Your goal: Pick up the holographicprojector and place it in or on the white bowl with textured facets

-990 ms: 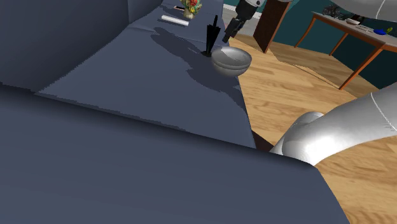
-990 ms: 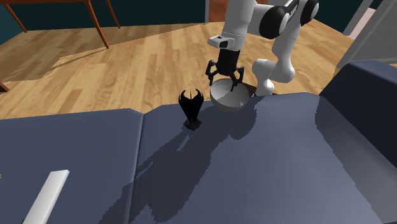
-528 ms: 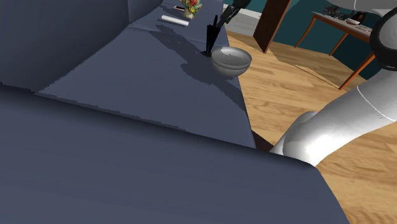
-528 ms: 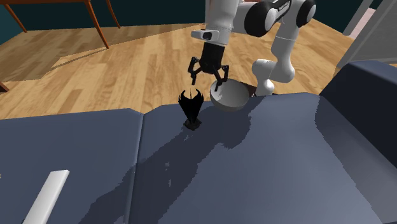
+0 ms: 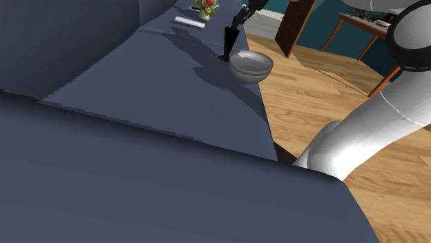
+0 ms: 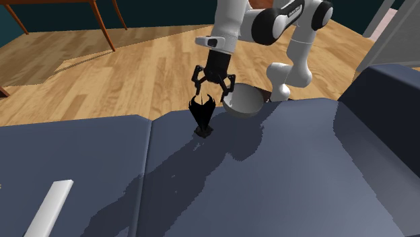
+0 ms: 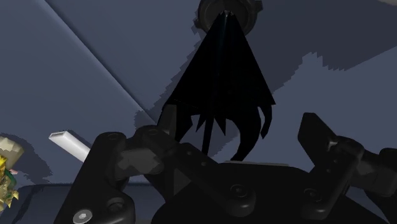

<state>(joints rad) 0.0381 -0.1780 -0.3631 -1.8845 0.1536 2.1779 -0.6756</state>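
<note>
The holographic projector (image 6: 202, 113) is a black flared cone with jagged tips, standing upright on its narrow base on the dark blue-grey surface (image 6: 269, 182). It also appears in the shoulder view (image 5: 228, 43) and the wrist view (image 7: 222, 76). The bowl (image 6: 243, 102) looks pale grey. It sits right beside the projector at the surface's edge (image 5: 251, 65). My gripper (image 6: 213, 91) hangs open just above the projector's top, pointing down at it (image 5: 239, 18). In the wrist view the gripper (image 7: 210, 135) has its fingers spread on either side of the projector without touching it.
A flat white bar (image 6: 48, 207) lies farther along the surface (image 5: 188, 22). Near it stands a small flowered ornament (image 5: 206, 8). Wooden floor (image 6: 134, 67) starts just past the bowl. A wooden table (image 5: 387, 41) stands beyond, and the arm's base (image 6: 281, 91) is behind the bowl.
The gripper has moved from above the bowl toward the second exterior view's left and now hangs over the projector. It stayed open. Projector and bowl have not moved.
</note>
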